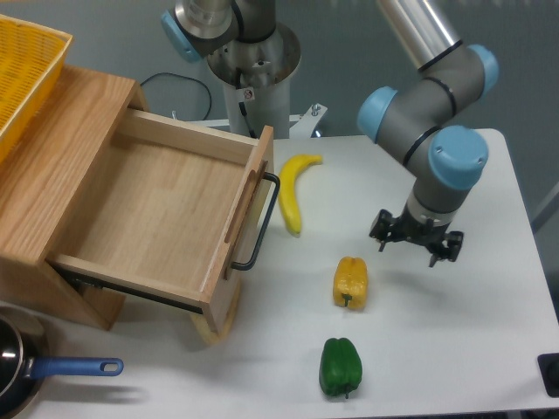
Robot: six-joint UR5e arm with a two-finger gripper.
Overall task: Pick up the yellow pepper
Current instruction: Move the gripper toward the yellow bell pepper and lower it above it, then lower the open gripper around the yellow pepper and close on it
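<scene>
Yellow pepper lies on the white table, roughly mid-table, free of everything. Small and blocky, lobed, yellow-orange skin with lengthwise creases; short greenish stem at the end facing the near table edge. Lying on its side, long axis running roughly toward the camera.

Gripper hangs above the table, up and right of the pepper, near but not touching it. Fingers spread wide, nothing between them. Height over the table is hard to judge from this angle.

Green pepper sits just below the yellow one, apart from it. Banana lies upper left, beside the open wooden drawer. Blue-handled pan at bottom left corner, yellow basket top left.
</scene>
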